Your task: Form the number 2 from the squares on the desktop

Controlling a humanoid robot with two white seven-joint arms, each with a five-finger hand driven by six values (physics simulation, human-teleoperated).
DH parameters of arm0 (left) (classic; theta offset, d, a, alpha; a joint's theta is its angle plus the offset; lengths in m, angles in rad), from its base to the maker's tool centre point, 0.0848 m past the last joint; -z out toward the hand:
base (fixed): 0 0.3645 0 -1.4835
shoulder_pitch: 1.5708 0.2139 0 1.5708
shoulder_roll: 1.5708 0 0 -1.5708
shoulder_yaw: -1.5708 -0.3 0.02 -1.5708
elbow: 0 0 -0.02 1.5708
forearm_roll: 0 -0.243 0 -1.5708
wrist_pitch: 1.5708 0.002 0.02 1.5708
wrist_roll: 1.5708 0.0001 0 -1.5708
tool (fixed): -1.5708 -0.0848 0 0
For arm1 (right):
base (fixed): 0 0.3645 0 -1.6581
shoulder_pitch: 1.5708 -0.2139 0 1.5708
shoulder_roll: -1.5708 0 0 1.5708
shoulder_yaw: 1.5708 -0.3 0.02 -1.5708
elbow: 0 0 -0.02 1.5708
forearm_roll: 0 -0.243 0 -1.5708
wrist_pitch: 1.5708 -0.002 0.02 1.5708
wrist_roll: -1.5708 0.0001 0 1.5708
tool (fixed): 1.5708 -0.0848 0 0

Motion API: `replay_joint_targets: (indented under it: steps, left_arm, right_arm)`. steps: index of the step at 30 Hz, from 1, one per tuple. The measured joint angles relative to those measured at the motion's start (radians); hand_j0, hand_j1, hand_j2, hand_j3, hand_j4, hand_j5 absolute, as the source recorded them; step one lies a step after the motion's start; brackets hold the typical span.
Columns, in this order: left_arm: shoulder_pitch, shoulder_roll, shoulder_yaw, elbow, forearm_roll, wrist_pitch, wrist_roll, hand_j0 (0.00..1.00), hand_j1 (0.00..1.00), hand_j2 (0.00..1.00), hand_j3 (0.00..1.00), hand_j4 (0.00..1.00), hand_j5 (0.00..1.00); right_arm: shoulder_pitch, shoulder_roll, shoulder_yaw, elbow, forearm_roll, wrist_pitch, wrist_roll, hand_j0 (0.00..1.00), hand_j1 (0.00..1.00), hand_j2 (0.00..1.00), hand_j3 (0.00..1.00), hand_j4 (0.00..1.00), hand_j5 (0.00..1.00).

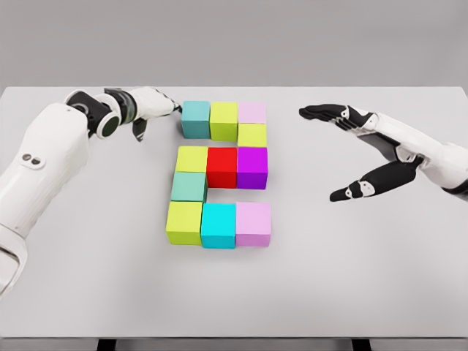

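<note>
Several coloured cubes lie on the grey table (365,278) in the shape of a 2. The top row is a teal cube (195,119), a yellow-green cube (224,121) and a pink cube (252,112), with a yellow-green cube (252,134) below the pink one. The middle row is yellow-green (191,158), red (221,167) and purple (251,167). A teal cube (189,186) links down to the bottom row of yellow-green (183,222), cyan (218,225) and lilac (253,224). My left hand (157,106) rests just left of the top teal cube, fingertips next to it. My right hand (351,150) hovers open to the right of the cubes, holding nothing.
The table's far edge runs behind the top row. Bare table surface lies to the right of the cubes under the right hand, and along the front.
</note>
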Motion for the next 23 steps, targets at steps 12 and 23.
replay_joint_targets:
  steps: [12,23]
  left_arm:
    - [-0.028,0.166,0.145,-0.015,0.306,-0.304,0.0,1.0,1.0,1.0,1.0,1.0,1.0]
    - [0.371,0.603,0.191,-0.277,1.187,-0.405,0.0,1.0,1.0,1.0,1.0,1.0,1.0]
  right_arm:
    - [-0.003,-0.001,-0.031,0.0,-0.001,0.028,0.0,1.0,1.0,1.0,1.0,1.0,1.0]
    - [0.002,-0.003,-0.032,0.0,-0.001,0.031,0.0,1.0,1.0,1.0,1.0,1.0,1.0]
